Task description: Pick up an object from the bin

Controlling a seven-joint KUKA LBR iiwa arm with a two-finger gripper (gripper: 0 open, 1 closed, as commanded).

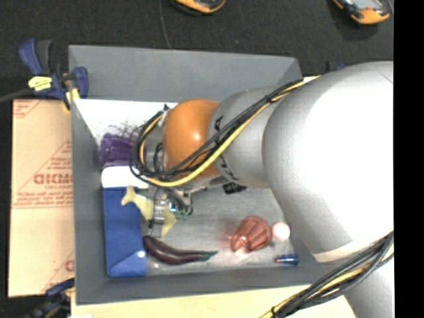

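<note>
Your arm [318, 171] comes into the bin [86, 244] from the right and covers much of its right half. The orange cover [189, 134] at the wrist hangs over the middle of the bin, with black and yellow cables [140, 152] looped around it.

Just below that cover you see the hand [159, 216], pointing down at the lower-left part of the bin floor. It is right over a pale yellow toy [136, 199]. One part of the toy sticks out to the left of the hand, and another part shows just under it on the right. You cannot tell from here whether the hand is released or clenched, or whether it is touching the toy at all.

The yellow toy lies at the right edge of a flat blue box [120, 237], which sits along the left wall and reaches down to the bin's lower-left corner. A long dark purple eggplant [175, 252] lies just below the hand, one end touching the blue box and its thin tip pointing right.

Against the left wall, above the blue box, you have a white block [122, 176]. Above that, a tuft of purple bristles [118, 146] sits near the upper-left corner.

Well apart from the hand, in the lower right, is a pink ribbed lump [248, 236] with a small white ball [281, 230] touching its right side. A little blue stick [286, 260] lies just below them, near the front wall.
</note>
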